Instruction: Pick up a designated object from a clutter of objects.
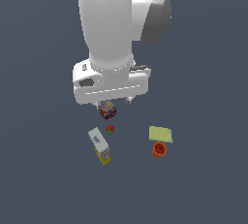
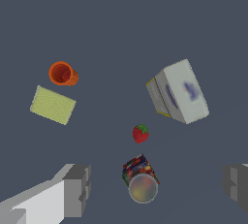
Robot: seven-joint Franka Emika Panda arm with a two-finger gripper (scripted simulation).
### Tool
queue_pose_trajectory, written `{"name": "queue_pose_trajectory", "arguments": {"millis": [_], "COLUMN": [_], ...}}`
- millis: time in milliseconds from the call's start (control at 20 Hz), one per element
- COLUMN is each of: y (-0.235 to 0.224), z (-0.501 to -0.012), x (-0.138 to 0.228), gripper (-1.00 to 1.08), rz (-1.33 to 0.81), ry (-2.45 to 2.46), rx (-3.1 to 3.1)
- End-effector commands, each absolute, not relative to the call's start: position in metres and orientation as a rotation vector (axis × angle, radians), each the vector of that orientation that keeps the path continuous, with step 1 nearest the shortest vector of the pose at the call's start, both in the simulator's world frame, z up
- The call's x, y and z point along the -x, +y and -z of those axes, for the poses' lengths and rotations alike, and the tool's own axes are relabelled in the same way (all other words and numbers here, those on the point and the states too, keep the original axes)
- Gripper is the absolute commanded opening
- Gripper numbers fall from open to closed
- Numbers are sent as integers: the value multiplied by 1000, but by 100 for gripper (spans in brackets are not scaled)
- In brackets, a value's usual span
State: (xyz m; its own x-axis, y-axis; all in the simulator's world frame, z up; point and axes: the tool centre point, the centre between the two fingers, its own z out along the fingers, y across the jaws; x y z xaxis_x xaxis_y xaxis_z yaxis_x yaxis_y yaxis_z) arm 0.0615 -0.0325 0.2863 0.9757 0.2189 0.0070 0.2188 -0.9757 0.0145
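my gripper [image 2: 156, 189] hangs above the clutter with its 2 fingers [image 2: 77, 189] spread wide and nothing between them but air, the multicoloured jar [image 2: 140, 179] sitting on the floor below the gap. the carton [image 1: 100, 146] i am meant to take stands untouched toward the exterior view's left, white and blue on top and yellow at its base, with the small red-green strawberry [image 2: 140, 133] between it and the jar. the orange cup [image 1: 159, 149] and the pale-yellow square [image 1: 161, 134] lie just beside each other, well apart from the carton.
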Motion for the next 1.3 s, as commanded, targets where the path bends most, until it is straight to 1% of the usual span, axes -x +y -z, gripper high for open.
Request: {"name": "queue_pose_trajectory", "arguments": {"millis": [0,650,1250], "y": [-39,-77,-95], "z": [-278,-228,-203], "x": [-72,-120,-137], "gripper": [100,100,100], "rz": [-11,-3,0], "ry": [426,824,998], "rx": [-3101,-3028,-2979]}}
